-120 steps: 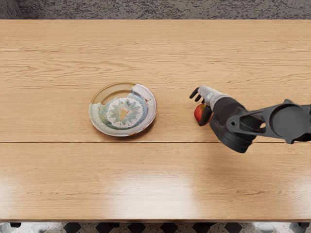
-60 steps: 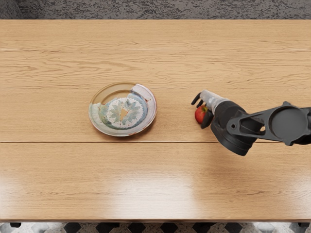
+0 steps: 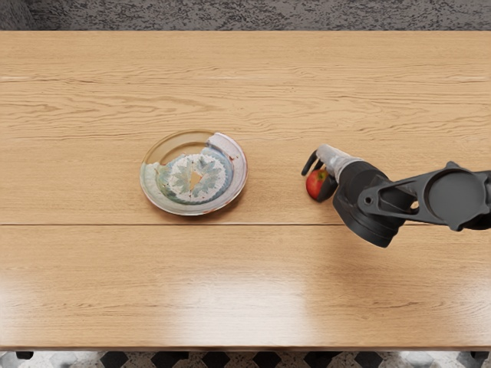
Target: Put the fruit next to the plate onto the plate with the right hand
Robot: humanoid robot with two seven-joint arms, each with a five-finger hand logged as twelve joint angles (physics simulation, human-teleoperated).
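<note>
- The right hand (image 3: pixel 328 164) sits at the end of a dark arm (image 3: pixel 430 198) that comes in from the right edge of the head view. Its pale grey back faces upward.
- The hand is closed around the fruit (image 3: pixel 314 185). The dark fingers (image 3: pixel 308 163) curl over the fruit's far-left side, and another dark part of the hand presses against its right side.
- The fruit is small, round and red, with a lighter yellowish patch on top. It shows just below and to the left of the hand's back, tucked inside the curl of the fingers. It appears to sit low on the bench (image 3: pixel 230 284), but the view does not settle whether it touches the wood.
- Behind the hand, toward the right, the wrist widens into a thick black cuff. Past the cuff comes a round, disc-shaped joint near the picture's edge.
- The plate (image 3: pixel 240 170) lies well apart from the hand, to its left and at much the same depth on the bench. It is round and shallow with a pale, glossy rim. Inside it is a painted blue-green medallion with a small orange centre.
- The fruit is outside the plate, on the side nearer the hand, with bare wood between the two.
- The bench is light, grained wood, and a seam runs across it just in front of the hand.
</note>
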